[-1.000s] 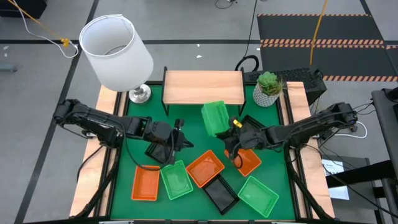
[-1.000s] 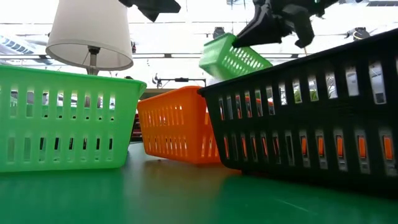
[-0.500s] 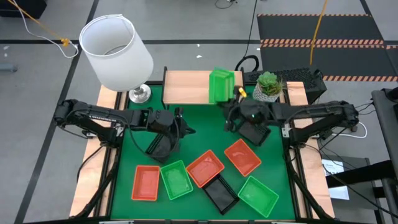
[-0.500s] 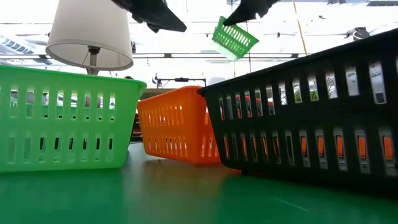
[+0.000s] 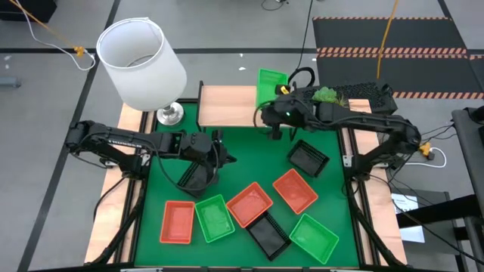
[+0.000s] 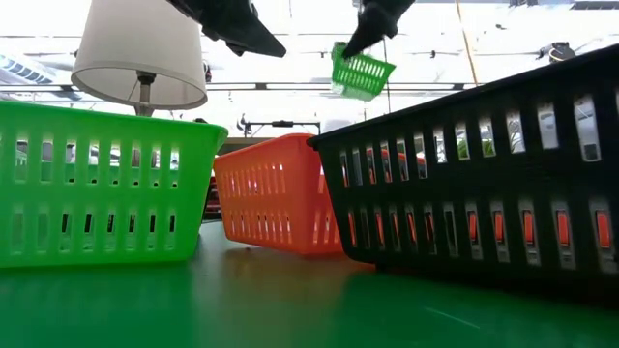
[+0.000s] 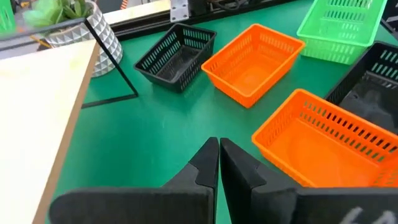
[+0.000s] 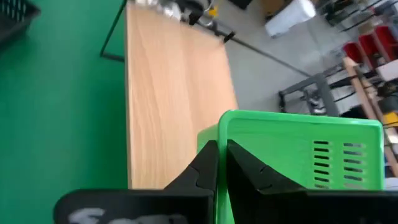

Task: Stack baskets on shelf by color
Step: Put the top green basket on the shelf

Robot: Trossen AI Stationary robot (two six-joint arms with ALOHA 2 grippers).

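Note:
A green basket (image 5: 269, 85) hangs in the air over the right end of the shelf (image 5: 234, 106), with my right gripper (image 5: 280, 97) shut on it. In the low view the basket (image 6: 361, 70) tilts below the gripper. Several more baskets lie on the green table: orange (image 5: 178, 221), green (image 5: 214, 217), orange (image 5: 249, 204), black (image 5: 268, 233), orange (image 5: 295, 190), green (image 5: 314, 238), black (image 5: 308, 159). My left gripper (image 7: 218, 163) is shut and empty above the table's left middle, over another black basket (image 5: 190, 177). My right gripper pinches one wall of the green basket at its rim (image 8: 214, 134) between its two fingers. The fingers slant down toward the table's left side. The basket is lifted clear and hangs tilted, above the shelf's wooden top (image 8: 168, 93).
A white lamp (image 5: 144, 60) stands at the far left beside the shelf, and a potted plant (image 5: 327, 106) at its right end. Light wooden rails (image 5: 361, 151) run along the table's sides. The green mat (image 5: 249, 151) between the shelf and the baskets is bare.
My right gripper has risen and gone toward the table's far edge, carrying the green basket from above the middle of the table to above the shelf's right end. My left gripper has swung a little toward the far edge, staying shut.

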